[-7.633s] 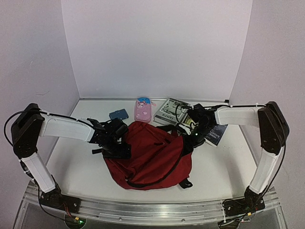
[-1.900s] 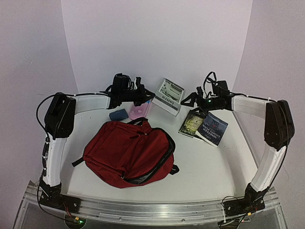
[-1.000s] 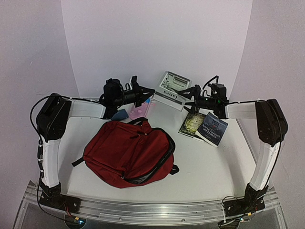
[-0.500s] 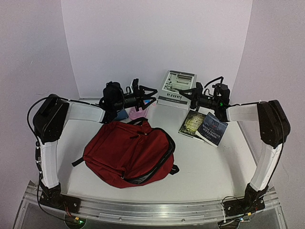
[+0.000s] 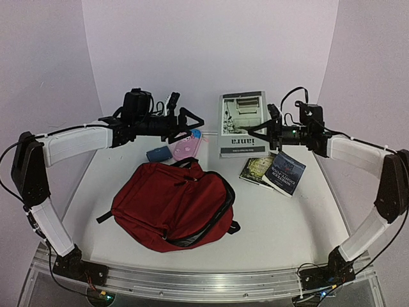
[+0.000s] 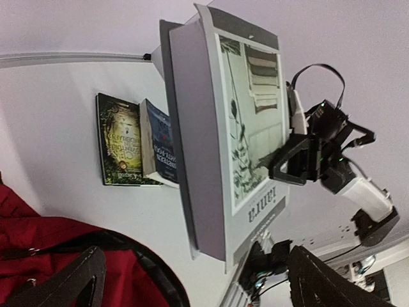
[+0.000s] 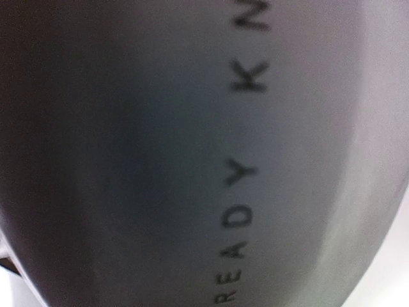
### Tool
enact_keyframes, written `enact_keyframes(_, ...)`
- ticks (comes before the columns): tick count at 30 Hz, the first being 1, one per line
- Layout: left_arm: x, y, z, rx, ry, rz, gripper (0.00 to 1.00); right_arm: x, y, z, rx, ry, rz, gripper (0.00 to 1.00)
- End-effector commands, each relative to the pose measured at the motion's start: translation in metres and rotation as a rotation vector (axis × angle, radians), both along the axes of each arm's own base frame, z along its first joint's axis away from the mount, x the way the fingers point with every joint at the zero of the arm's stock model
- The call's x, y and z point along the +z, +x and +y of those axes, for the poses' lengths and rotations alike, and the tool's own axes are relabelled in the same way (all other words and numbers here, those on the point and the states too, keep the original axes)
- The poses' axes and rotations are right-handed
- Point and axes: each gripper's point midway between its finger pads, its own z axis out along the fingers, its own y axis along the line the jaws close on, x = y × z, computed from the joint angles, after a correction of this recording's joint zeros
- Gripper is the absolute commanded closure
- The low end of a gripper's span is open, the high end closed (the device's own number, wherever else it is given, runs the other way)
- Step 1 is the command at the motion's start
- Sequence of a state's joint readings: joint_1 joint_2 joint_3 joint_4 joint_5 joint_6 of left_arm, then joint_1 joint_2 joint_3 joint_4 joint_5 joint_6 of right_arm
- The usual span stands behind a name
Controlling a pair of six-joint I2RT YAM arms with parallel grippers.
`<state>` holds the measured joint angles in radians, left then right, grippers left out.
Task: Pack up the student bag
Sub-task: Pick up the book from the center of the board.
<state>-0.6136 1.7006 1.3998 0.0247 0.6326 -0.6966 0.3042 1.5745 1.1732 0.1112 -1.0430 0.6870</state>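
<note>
**Step in hand:** a book is being carried to the bag. The large grey-and-white hardback book [image 5: 243,125] is held upright, clear of the white tabletop [image 5: 294,217], in the upper middle of the top view. The right tool [image 5: 271,128] is clamped on the book's right edge. The right wrist view is filled by blurred cover lettering, consistent with that grip. The left tool [image 5: 186,118] stands fully spread and empty, just left of the book and not touching it.

**Bag:** the large dark red soft fabric student bag [image 5: 172,201] lies flat on the tabletop in the lower middle of the frame, well apart from the book. Its main zip is seen open along the right-hand and near edge. How wide the mouth gapes cannot be told.

**Not yet packed:** 2 dark paperback books [image 5: 273,169] lie right of centre. A small pink pencil case [image 5: 187,147] and a small blue pouch [image 5: 158,153] lie behind the bag.

**Next move, as judged:** the book is to be brought down to the bag's opening by the right tool. The mouth is likely to need holding open by the left tool, since the fabric is slack.
</note>
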Motion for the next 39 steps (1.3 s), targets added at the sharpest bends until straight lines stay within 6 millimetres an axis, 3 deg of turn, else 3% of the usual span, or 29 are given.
enact_keyframes(1,0.000,-0.031,0.021,-0.103,0.191,-0.091,0.00,-0.026,-0.069,-0.010,0.215,-0.213,-0.103,0.94)
enact_keyframes(7,0.006,-0.058,0.023,-0.242,0.215,-0.136,0.00,-0.045,-0.142,-0.014,0.482,-0.380,-0.176,0.94)
enact_keyframes(13,-0.005,-0.094,0.000,-0.394,0.257,-0.170,0.00,-0.054,-0.183,-0.004,0.660,-0.445,-0.228,0.94)
enact_keyframes(19,-0.031,-0.143,-0.034,-0.593,0.255,-0.138,0.01,-0.056,-0.199,0.007,0.746,-0.451,-0.228,0.94)
enact_keyframes(24,-0.035,-0.174,-0.045,-0.697,0.202,-0.132,0.02,-0.058,-0.206,0.010,0.787,-0.454,-0.228,0.94)
enact_keyframes(28,-0.029,-0.182,-0.044,-0.727,0.142,-0.140,0.15,-0.056,-0.208,0.012,0.800,-0.444,-0.244,0.91)
enact_keyframes(34,-0.021,-0.189,-0.045,-0.749,0.075,-0.132,0.48,-0.044,-0.203,0.017,0.782,-0.429,-0.252,0.81)
enact_keyframes(37,-0.021,-0.188,-0.046,-0.736,0.065,-0.124,0.61,-0.034,-0.199,0.018,0.764,-0.431,-0.277,0.71)
enact_keyframes(39,-0.018,-0.187,-0.046,-0.724,0.053,-0.128,0.72,-0.027,-0.194,0.018,0.741,-0.439,-0.286,0.56)
